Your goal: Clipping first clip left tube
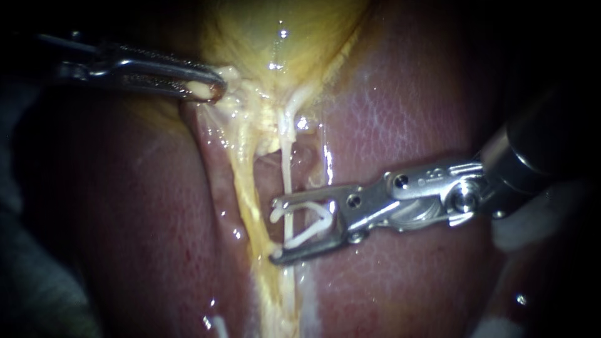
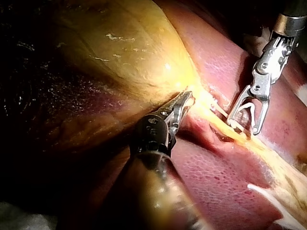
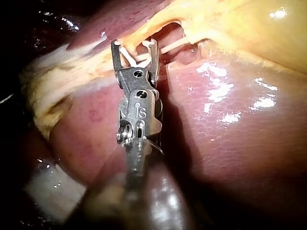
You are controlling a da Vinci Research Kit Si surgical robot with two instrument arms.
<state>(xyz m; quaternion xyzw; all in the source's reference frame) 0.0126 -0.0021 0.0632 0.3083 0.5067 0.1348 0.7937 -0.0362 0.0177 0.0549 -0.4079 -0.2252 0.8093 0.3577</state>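
Observation:
My right instrument [image 1: 275,229] comes in from the right with its jaws open and a white clip [image 1: 313,225] seated between them. A thin white tube [image 1: 286,169] runs down from the gallbladder [image 1: 282,37] and passes between the open jaws, inside the clip's legs. A wider yellow strand [image 1: 245,188] lies just left of it. My left instrument [image 1: 210,89] is at upper left, its jaws shut on pale tissue at the gallbladder's narrow end. In the right wrist view the instrument [image 3: 135,44] straddles the tube [image 3: 175,47]. The left wrist view shows my left instrument [image 2: 184,100] gripping beside the gallbladder [image 2: 124,52].
Glistening red liver [image 1: 400,125] lies on both sides of the strands. A white pad [image 1: 526,231] sits under my right instrument's shaft, also seen in the right wrist view [image 3: 53,189]. Grey cloth [image 1: 37,281] is at lower left.

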